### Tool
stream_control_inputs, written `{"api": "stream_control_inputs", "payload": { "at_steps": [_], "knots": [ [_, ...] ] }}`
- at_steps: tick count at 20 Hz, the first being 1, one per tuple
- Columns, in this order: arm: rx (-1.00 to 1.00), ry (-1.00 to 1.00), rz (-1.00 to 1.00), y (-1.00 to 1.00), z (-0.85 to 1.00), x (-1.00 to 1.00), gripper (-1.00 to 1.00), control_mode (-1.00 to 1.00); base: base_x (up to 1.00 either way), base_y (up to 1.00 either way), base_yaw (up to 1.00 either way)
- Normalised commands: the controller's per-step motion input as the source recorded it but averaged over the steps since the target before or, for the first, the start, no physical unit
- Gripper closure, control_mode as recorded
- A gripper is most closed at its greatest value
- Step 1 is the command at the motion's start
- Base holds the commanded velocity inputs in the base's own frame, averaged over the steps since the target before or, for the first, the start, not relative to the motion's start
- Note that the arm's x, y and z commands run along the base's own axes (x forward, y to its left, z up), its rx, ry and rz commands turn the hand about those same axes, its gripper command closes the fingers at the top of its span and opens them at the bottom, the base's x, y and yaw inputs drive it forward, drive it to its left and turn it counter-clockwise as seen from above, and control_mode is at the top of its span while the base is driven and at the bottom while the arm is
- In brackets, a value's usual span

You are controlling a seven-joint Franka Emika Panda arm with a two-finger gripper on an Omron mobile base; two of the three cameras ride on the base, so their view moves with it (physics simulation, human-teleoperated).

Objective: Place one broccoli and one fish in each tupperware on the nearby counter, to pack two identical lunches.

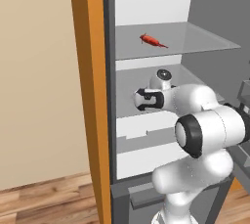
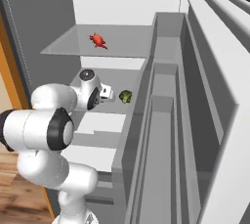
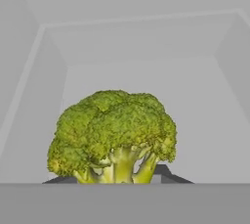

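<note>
A green broccoli (image 3: 112,130) stands on the middle shelf of the open fridge, and from the right base view the broccoli (image 2: 126,96) lies just beyond my hand. My gripper (image 3: 117,179) reaches into that shelf and is open just short of the broccoli, a dark tip at each side of its stalk. From the side my gripper (image 2: 109,94) does not yet touch the head. A red fish (image 1: 153,40) lies on the glass shelf above, and the fish (image 2: 98,41) is well clear of my arm. The tupperware and the counter are out of view.
The glass upper shelf (image 1: 205,42) hangs close above my arm. White drawers (image 1: 141,159) sit below the middle shelf. The open fridge door with its bins (image 2: 166,120) stands on the right. An orange cabinet panel (image 1: 90,96) borders the fridge on the left.
</note>
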Motion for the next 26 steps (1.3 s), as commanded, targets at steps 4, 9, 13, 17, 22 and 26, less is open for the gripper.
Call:
{"api": "stream_control_inputs", "payload": {
  "at_steps": [4, 9, 13, 17, 22, 26],
  "knots": [
    [0.0, 0.02, 0.0, -0.05, 0.51, -1.0, 1.0, -1.0, 0.0, 0.0, 0.0],
    [0.0, 0.13, 0.0, 0.0, 0.87, -1.0, 1.0, -1.0, 0.0, 0.0, 0.0],
    [0.0, 0.04, 0.0, -0.03, 0.64, -1.0, 1.0, -1.0, 0.0, 0.0, 0.0],
    [0.0, 0.0, 0.0, -0.16, 0.72, -1.0, 1.0, -1.0, 0.0, 0.0, 0.0],
    [0.0, -0.01, 0.0, -0.3, 0.8, -1.0, 1.0, -1.0, 0.0, 0.0, 0.0],
    [0.0, 0.0, 0.0, -0.22, 0.89, -1.0, 1.0, -1.0, 0.0, 0.0, 0.0]
  ]
}}
